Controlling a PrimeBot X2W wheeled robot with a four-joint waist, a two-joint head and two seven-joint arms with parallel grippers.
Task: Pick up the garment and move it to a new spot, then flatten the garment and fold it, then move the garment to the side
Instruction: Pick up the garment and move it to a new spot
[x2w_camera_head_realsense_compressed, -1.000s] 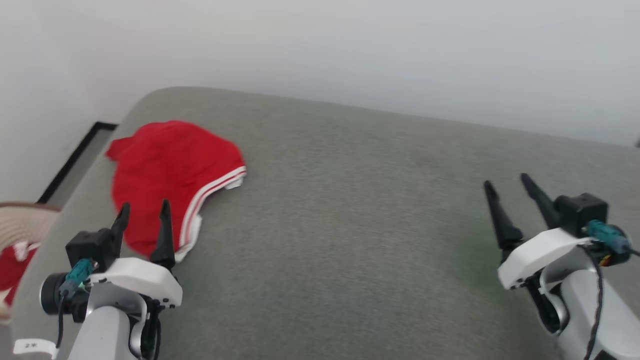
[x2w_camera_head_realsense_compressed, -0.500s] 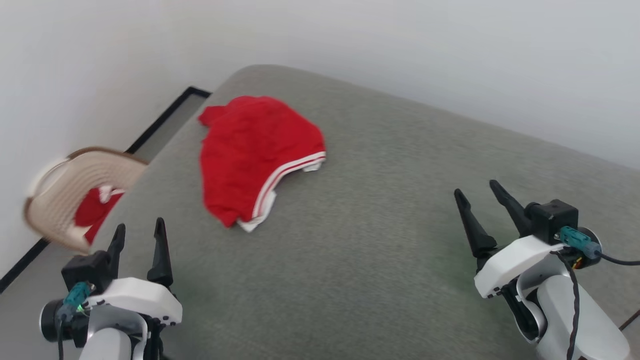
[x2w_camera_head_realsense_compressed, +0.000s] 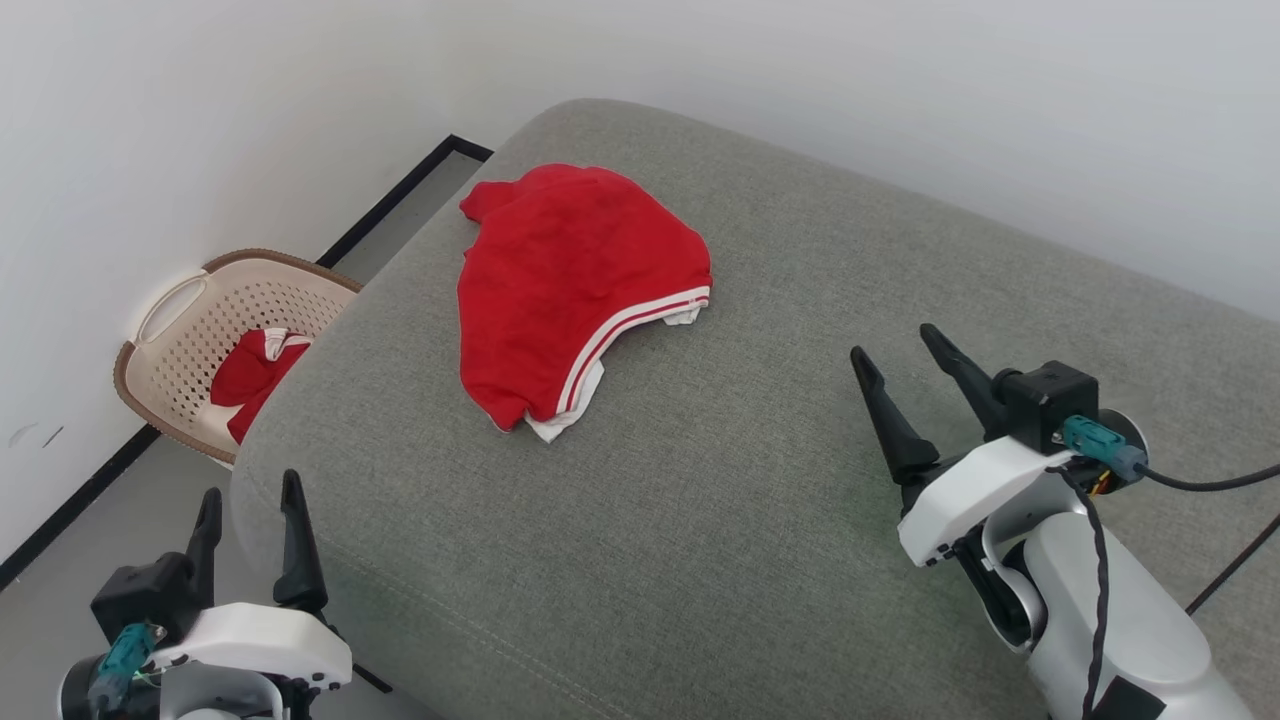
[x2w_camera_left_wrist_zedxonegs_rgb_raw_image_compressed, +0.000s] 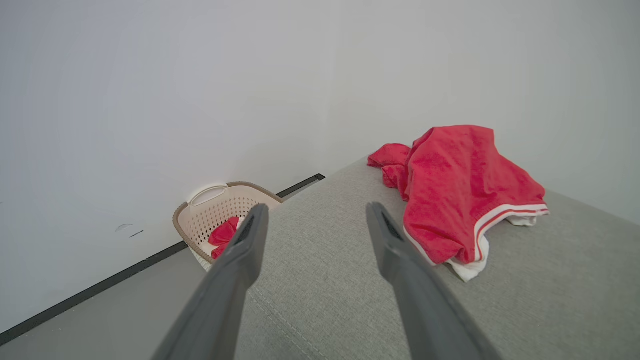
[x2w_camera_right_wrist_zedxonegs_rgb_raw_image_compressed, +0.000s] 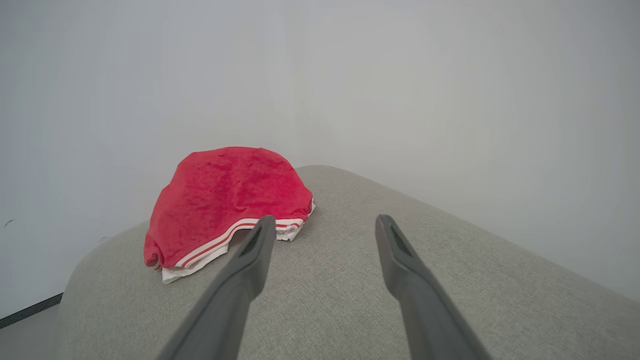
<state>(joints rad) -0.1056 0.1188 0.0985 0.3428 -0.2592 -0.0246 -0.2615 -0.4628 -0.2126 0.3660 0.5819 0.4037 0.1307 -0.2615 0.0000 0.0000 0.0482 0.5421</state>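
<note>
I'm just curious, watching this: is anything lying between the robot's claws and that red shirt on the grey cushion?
Nothing visible does. The red T-shirt lies crumpled on the grey cushion, with only bare upholstery between it and the open left gripper and open right gripper.

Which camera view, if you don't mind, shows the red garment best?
The head view: the garment lies whole from above, striped trim visible. The left wrist view shows it side-on and bunched; in the right wrist view a finger covers part of its near edge.
</note>
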